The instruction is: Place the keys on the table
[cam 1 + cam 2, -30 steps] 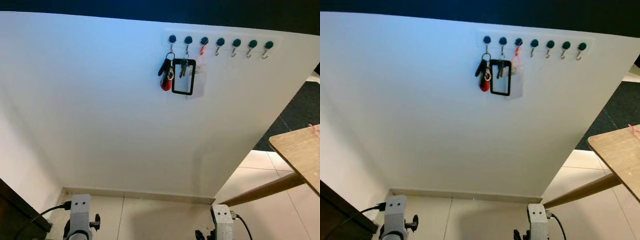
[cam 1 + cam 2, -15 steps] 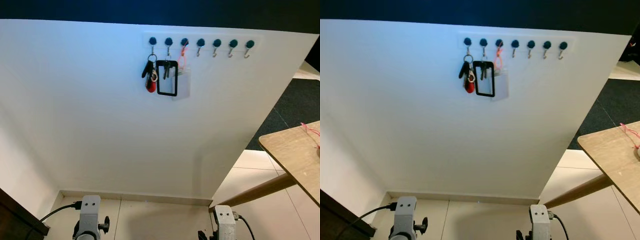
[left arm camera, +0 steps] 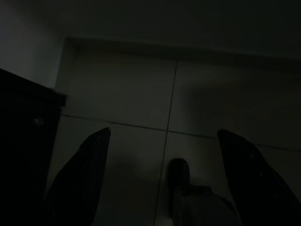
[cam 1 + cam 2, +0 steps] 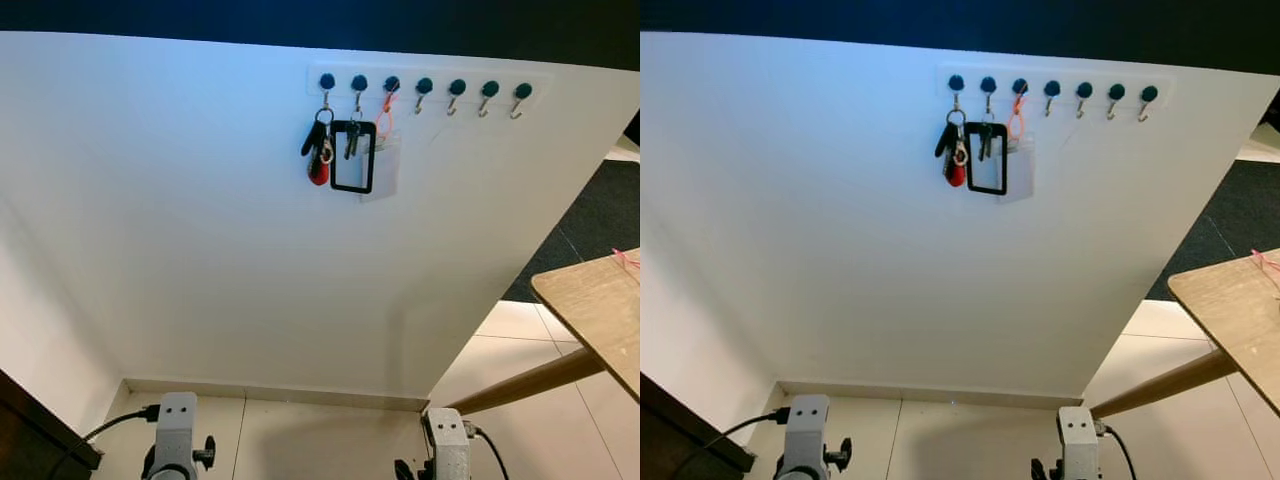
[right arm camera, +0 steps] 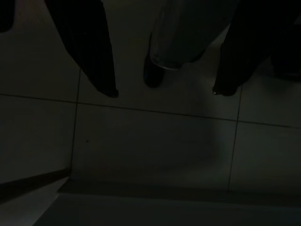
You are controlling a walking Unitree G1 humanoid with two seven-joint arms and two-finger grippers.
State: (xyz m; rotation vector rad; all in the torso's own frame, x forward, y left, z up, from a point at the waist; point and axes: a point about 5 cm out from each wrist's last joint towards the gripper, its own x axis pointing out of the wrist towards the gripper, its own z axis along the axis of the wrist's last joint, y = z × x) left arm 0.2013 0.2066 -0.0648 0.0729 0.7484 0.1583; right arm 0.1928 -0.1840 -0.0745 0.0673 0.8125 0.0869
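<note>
Seven hooks (image 4: 423,89) line the white wall (image 4: 200,230); the keys (image 4: 318,150) hang from the leftmost hook, not yet taken. Both arms hang idle over the floor: left gripper (image 3: 162,179) and right gripper (image 5: 162,92) have jaws spread wide, empty. The table (image 4: 600,310) waits rightward.

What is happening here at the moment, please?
The robot stands facing a white wall with a row of dark-knobbed hooks. A bunch of keys with a red fob hangs on the leftmost hook, beside a black-framed card holder. Both arms hang low over the tiled floor; the left gripper and right gripper have open, empty fingers. The light wooden table stands at the right.
</note>
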